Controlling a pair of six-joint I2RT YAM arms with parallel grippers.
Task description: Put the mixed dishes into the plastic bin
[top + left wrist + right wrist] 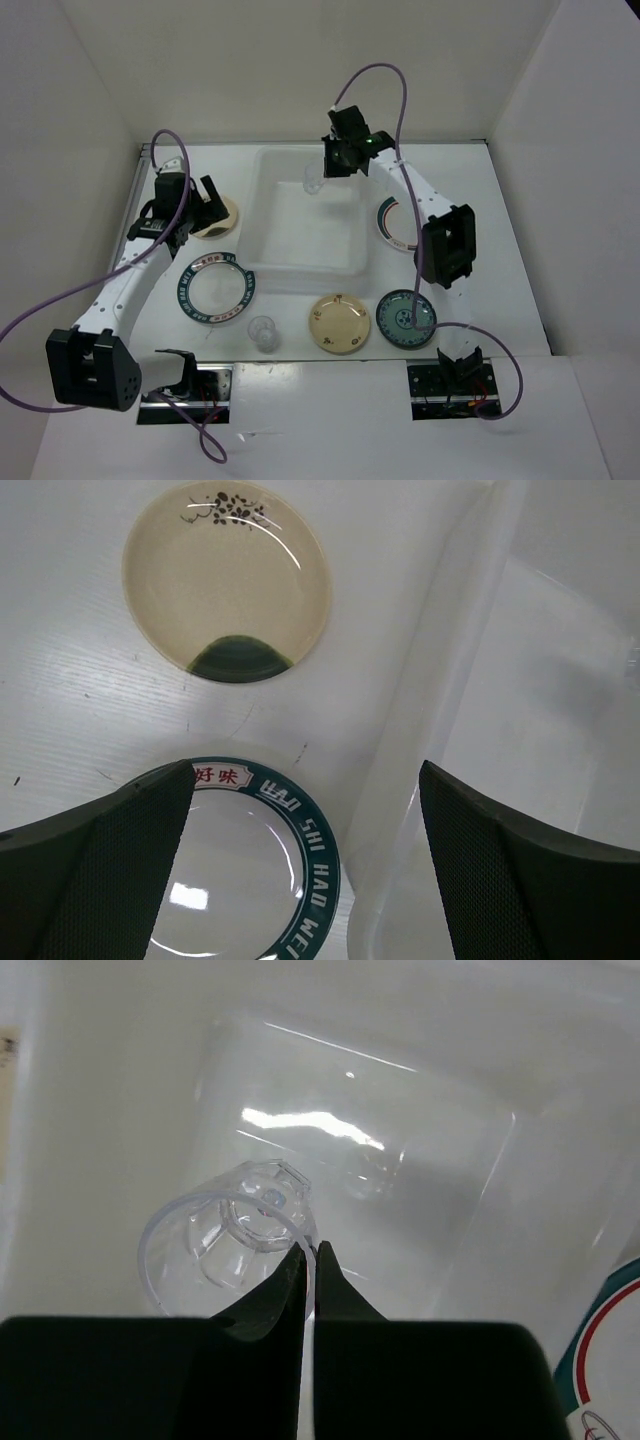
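Note:
My right gripper (335, 165) hangs over the far part of the plastic bin (300, 272), shut on the rim of a small clear cup (312, 183). In the right wrist view the cup (215, 1245) tilts left of the gripper (310, 1250), its rim pinched, above the bin's floor (420, 1160). My left gripper (210, 200) stands open and holds nothing, left of the bin. In the left wrist view this gripper (306, 780) sits above the blue-rimmed plate (320, 870) and the bin's wall (430, 710), with the cream bowl (225, 580) beyond.
On the table lie the cream bowl (218, 215), the blue-rimmed plate (190, 275), a second clear cup (264, 334), a cream-yellow plate (340, 323) and a teal plate (406, 318). The green-red rimmed plate (392, 222) lies right of the bin, partly under my right arm.

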